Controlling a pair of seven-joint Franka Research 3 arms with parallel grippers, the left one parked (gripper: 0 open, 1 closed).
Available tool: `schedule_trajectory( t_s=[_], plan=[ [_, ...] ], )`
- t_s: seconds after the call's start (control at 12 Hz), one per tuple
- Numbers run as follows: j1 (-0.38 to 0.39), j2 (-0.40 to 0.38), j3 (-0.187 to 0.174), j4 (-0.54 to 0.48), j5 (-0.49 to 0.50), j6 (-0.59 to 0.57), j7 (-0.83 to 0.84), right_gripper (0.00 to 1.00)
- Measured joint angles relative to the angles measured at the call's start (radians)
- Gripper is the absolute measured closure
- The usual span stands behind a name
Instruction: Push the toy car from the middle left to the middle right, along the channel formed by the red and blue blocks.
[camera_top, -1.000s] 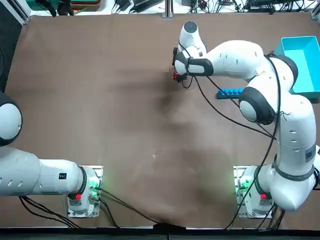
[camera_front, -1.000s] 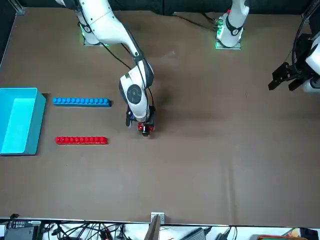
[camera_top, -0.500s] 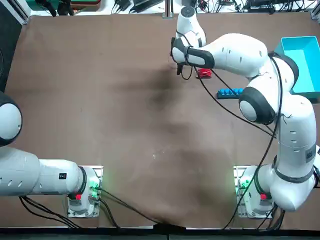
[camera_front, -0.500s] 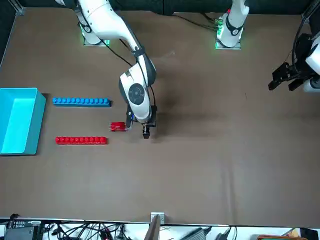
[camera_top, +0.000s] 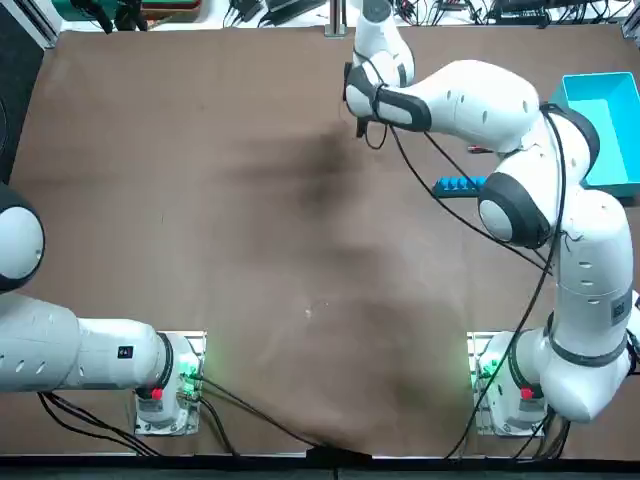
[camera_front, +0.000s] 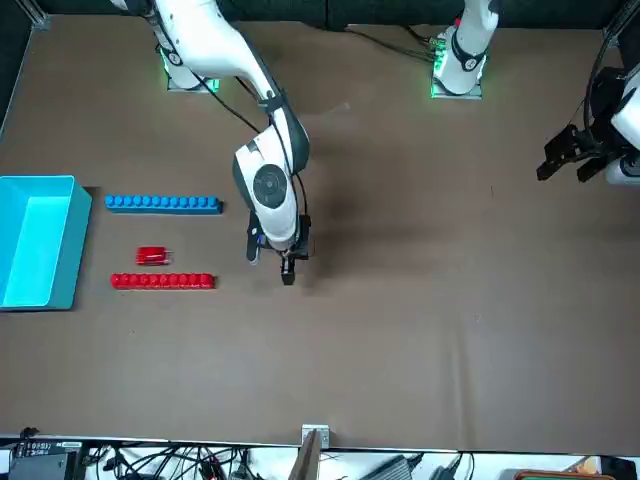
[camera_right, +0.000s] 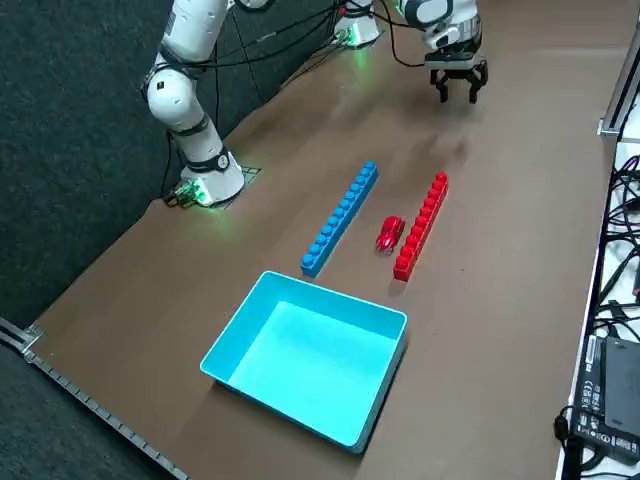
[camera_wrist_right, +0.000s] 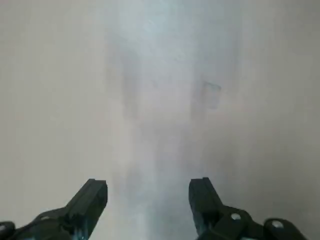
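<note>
Toy car (camera_front: 152, 256) inside the channel, at 3 o'clock from the right hand (camera_wrist_right: 149, 186).

Clock read from the robot's side, 12 pointing away from its bases: the hand, parted and gripping nothing, is outside the channel's 9 o'clock mouth, well apart from the car. The car sits on the worktop (camera_front: 400, 350) between the blue bar (camera_front: 163, 204) and red bar (camera_front: 162, 281), nearer the red, long axis roughly 9-to-3. If more travel is needed, the push should run toward 3, without veering into the red bar.
</note>
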Motion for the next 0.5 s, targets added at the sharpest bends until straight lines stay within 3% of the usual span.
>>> schedule_trajectory(
  t_s=[0.33, 0.5],
  plan=[
    [-0.021, -0.069, -0.024, 0.029, -0.034, -0.073, -0.126, 0.00],
    [-0.066, -0.119, -0.027, 0.028, -0.034, -0.166, -0.303, 0.00]
  ],
)
